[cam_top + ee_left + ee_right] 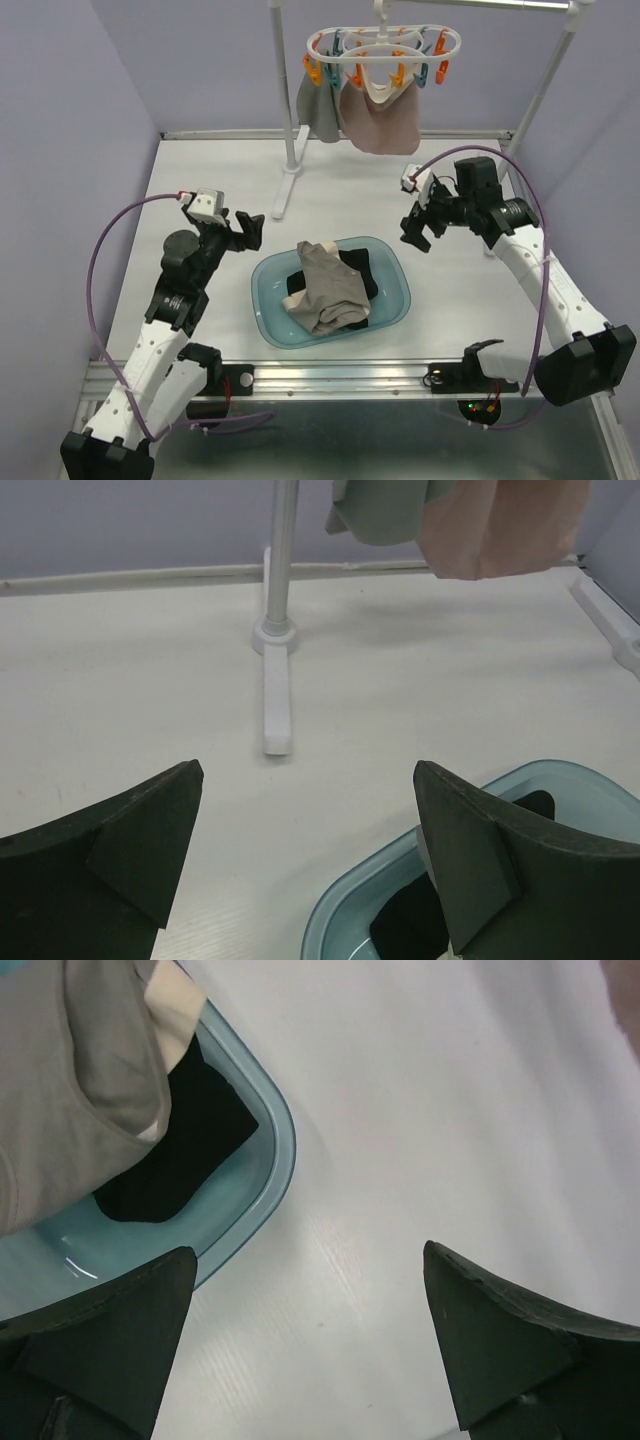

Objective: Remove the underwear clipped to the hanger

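Underwear (352,118): 2 pcs hung clipped to the hanger (383,45) above the far edge of the table (200,180). The grey pc (316,108) was on the left and the pale pink pc (386,126) just beside it on the right, edges overlapping. The other 2, a beige-taupe pc (328,288) over a black pc (358,268), lay in the teal basin (266,305) at mid-table, toward the near edge.

The hanger's long axis ran approx. parallel to the far edge; both pcs dropped straight down below it.

Left gripper (247,228) sat off the basin's far-left corner, fingers spread wide, nothing in them. Right gripper (418,232) sat off the far-right corner, likewise spread and empty. From either, the clipped pcs lay up and toward the far edge.

My judgement: pink pc nearer the right arm, grey pc nearer the left; task abt half done.
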Robot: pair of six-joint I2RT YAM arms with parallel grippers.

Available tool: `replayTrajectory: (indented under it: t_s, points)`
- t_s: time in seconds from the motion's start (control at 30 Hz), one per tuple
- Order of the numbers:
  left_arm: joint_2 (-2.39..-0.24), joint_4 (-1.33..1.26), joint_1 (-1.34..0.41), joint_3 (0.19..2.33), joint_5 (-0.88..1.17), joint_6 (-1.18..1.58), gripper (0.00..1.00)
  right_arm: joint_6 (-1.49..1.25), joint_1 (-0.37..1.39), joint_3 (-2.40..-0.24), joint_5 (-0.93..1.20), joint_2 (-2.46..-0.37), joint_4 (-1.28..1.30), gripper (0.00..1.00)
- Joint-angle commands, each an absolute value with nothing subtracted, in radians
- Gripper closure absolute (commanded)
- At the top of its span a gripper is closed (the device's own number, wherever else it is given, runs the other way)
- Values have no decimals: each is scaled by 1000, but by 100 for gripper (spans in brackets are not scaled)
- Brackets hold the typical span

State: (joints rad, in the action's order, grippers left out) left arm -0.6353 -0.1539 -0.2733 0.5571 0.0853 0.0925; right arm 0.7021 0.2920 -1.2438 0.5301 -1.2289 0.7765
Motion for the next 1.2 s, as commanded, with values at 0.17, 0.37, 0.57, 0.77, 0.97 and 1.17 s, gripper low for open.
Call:
replayTrajectory:
  t_s: [0.17,0.37,0.57,0.77,0.97,1.17]
  points:
    - [-869,-353,-273,742,278,253,1,270,98,-933,554,-1155,284,0]
    - [-1050,-373,-307,871,223,252,1,143,-152,-897,571,-1212,205,0]
    - [-1265,-448,-363,1014,120,227,1,225,-163,-838,419,-1062,198,0]
    - [-1483,-523,-373,1222,86,209,2,213,-163,-819,454,-1022,193,0]
    - [-1729,-597,-377,1439,117,224,6,204,-163,-819,474,-1011,193,0]
    - [-1854,-800,-370,1468,155,187,7,199,-163,-819,491,-1017,195,0]
